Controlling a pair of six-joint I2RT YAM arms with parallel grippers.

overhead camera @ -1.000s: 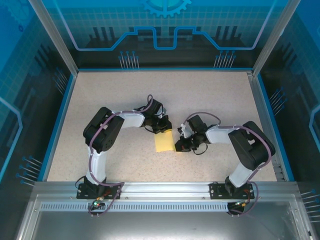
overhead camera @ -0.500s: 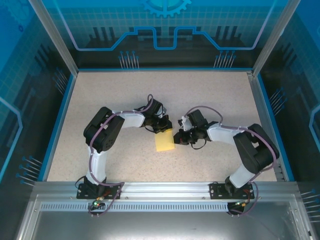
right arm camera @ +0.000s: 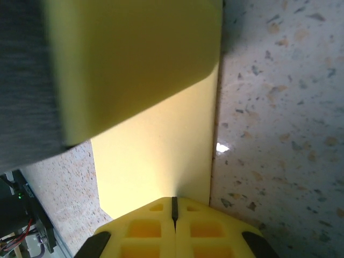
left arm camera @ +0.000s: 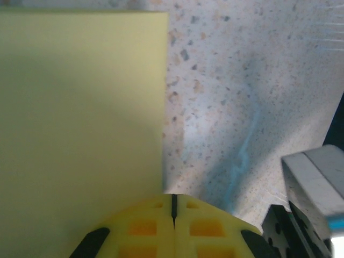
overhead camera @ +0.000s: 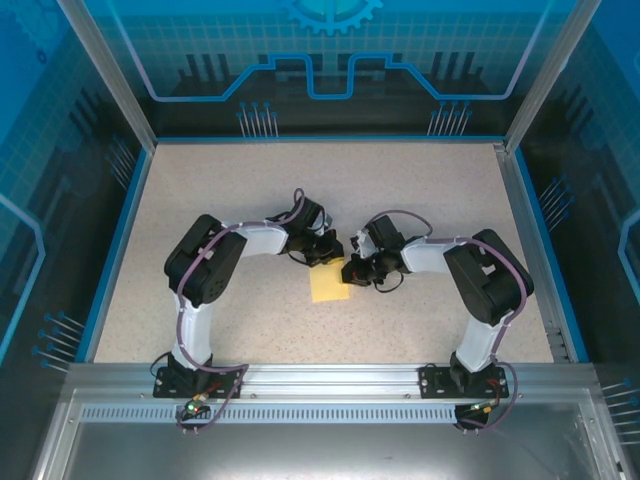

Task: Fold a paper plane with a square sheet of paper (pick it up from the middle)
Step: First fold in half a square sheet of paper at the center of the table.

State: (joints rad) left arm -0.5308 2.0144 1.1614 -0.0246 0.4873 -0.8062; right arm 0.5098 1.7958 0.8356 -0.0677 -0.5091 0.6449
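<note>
Pale yellow paper [overhead camera: 328, 287] lies flat in the middle of the speckled table [overhead camera: 220, 190], with both arms bent in over it. The left gripper [left arm camera: 173, 200] is low at the paper's far edge, fingers pressed together with nothing between them, and its own camera has the tips right beside the paper's side edge. The right gripper [right arm camera: 173, 201] sits at the paper's right edge, fingers likewise squeezed tight and empty. Whether either tip touches the paper, I can't tell.

We saw bright, even light on the table [overhead camera: 420, 200]. Up close, the sheet of paper [left arm camera: 80, 107] looked dim and shaded, and things nearest the camera were blurry.
</note>
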